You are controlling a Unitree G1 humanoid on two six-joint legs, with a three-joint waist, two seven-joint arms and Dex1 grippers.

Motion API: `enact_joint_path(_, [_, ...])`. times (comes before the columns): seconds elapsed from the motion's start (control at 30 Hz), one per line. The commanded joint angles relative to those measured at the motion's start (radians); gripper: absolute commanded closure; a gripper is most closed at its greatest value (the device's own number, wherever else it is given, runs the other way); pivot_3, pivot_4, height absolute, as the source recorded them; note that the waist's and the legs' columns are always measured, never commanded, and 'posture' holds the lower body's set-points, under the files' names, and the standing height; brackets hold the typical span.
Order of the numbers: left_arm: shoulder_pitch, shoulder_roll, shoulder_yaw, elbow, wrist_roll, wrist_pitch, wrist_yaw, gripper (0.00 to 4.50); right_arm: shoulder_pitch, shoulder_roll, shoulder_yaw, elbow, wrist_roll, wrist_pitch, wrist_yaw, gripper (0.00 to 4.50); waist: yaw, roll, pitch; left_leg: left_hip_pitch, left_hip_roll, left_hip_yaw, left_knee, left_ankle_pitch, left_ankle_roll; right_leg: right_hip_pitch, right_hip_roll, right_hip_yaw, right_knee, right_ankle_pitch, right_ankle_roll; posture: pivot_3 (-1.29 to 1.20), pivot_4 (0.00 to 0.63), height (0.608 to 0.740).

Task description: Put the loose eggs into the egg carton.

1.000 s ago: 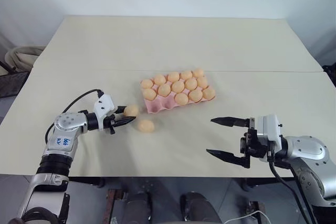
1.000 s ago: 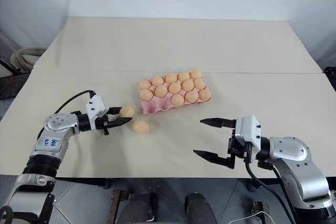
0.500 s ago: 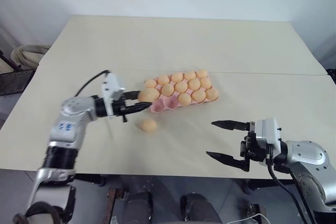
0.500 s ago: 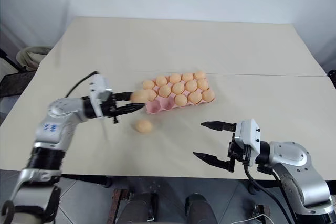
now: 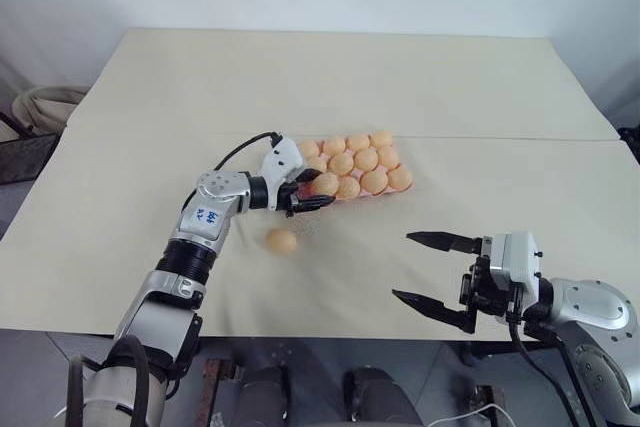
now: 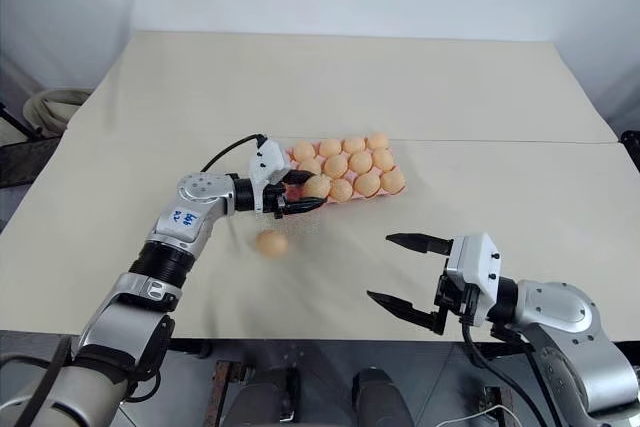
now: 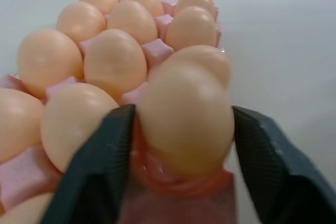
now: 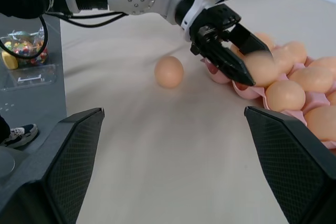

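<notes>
Left gripper [image 5: 314, 194]: over the egg carton's near-left corner cup, fingers [image 7: 94, 166] either side of an egg [image 7: 186, 116], slightly parted; grip or release cannot be told.
Right gripper [image 5: 432, 270]: fingers spread wide, holding nothing, above the surface [image 5: 330, 87].
Egg carton [image 6: 300, 152]: mid-surface, cups nearly full.
Loose egg [image 5: 282, 240]: on the surface, at 7 o'clock from the carton.

There is one pink egg carton [image 7: 158, 52]. At least eleven eggs [image 5: 374, 181] sit in its cups; the left pincer [image 5: 318, 194] hides any others. One more egg [image 7: 186, 124] is at that pincer, and one loose egg [image 5: 281, 240] lies on the table. There are two pincers, counting the right pincer [image 5: 425, 269].
</notes>
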Motion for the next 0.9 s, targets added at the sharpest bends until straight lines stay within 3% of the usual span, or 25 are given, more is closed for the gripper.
enact_joint_path(0.03, [0.031,0.044,0.067,-0.136,-0.072,0.038,-0.045,0.77,-0.001,0.004,-0.011,-0.015,0.013,-0.015,0.000,0.00,-0.001,0.000,0.000,0.000,0.000,0.000,0.000,0.000,0.000,0.000,0.000,0.000,0.000,0.000,0.000,0.00,0.150,0.740])
enact_joint_path(0.23, [0.182,0.195,0.174,-0.325,-0.177,0.106,-0.130,0.77,-0.026,0.009,0.013,0.019,0.008,-0.028,0.021,0.00,-0.006,0.000,0.000,0.002,0.001,-0.001,-0.003,0.001,-0.002,0.000,0.001,0.000,0.000,0.000,-0.001,0.00,0.150,0.740])
enact_joint_path(0.37, [0.364,0.308,0.275,-0.389,-0.223,0.016,-0.228,0.02,-0.038,0.009,0.022,0.040,0.009,-0.038,0.044,0.00,-0.003,0.000,0.000,0.002,0.001,-0.002,-0.003,0.001,-0.001,0.001,-0.001,-0.002,-0.002,0.000,-0.001,0.00,0.150,0.740])
enact_joint_path(0.5, [0.485,0.379,0.318,-0.378,-0.206,-0.085,-0.278,0.02,-0.042,0.004,0.024,0.056,0.008,-0.053,0.070,0.00,0.001,0.000,0.000,0.001,0.000,-0.005,-0.003,0.000,0.000,0.003,-0.003,-0.004,-0.004,0.000,-0.002,0.00,0.150,0.740])
enact_joint_path(0.67, [0.538,0.407,0.338,-0.357,-0.202,-0.134,-0.273,0.02,-0.048,0.002,0.020,0.076,0.005,-0.067,0.090,0.00,0.000,0.001,0.000,0.001,0.000,-0.006,-0.004,0.000,0.000,0.004,-0.004,-0.006,-0.006,0.000,-0.004,0.00,0.150,0.740])
enact_joint_path(0.9, [0.490,0.385,0.227,-0.442,-0.163,-0.062,-0.239,0.02,-0.050,-0.008,0.005,0.090,0.009,-0.076,0.109,0.00,-0.002,0.001,0.000,0.001,0.000,-0.006,-0.009,0.000,-0.001,0.002,-0.004,-0.006,-0.009,0.000,-0.005,0.00,0.150,0.740])
